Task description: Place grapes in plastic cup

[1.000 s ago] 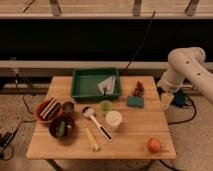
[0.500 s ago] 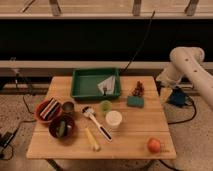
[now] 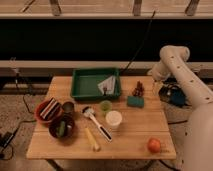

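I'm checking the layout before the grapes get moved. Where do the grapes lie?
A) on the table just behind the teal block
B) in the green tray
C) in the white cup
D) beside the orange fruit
A: the grapes lie on the table directly behind the teal block; the gripper hangs open past the table's right edge, holding nothing.

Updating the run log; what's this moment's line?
grapes: on table, untouched | cup: left of grapes | gripper: open, empty, right of grapes
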Controlling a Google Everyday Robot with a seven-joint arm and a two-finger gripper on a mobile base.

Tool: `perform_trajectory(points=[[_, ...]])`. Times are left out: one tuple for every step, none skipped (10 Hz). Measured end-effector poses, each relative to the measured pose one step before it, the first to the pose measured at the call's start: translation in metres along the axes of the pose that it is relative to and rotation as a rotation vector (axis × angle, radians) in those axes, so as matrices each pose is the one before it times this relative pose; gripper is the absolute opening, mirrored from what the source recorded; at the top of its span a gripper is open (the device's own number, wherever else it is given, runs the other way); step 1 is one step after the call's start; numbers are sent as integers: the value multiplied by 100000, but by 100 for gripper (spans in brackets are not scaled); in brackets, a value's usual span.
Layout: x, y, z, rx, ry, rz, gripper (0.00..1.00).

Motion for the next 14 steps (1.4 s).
perform_trajectory(points=[[-204, -264, 1121, 1872, 870, -2228, 80], [-378, -252, 475, 1580, 242, -1547, 80], [-1100, -602, 937, 2173, 115, -3106, 80], [-349, -601, 356, 1351, 832, -2214, 80], [-272, -627, 433, 605, 1152, -2228, 80], [-383, -1067, 733, 234, 2006, -3540, 80], [-304, -687, 662, -405, 935, -2412, 80], [-123, -620, 605, -470, 1186, -2183, 80], [-128, -412, 912, -1179, 1128, -2514, 80], [55, -119, 957, -1527, 1591, -2332, 80], [-240, 63, 969, -1751, 904, -2158, 80], [-253, 92, 692, -1639, 862, -1972, 80], [-416, 343, 1104, -2499, 580, -2285, 80], [-174, 213, 413, -1644, 488, -1481, 79]])
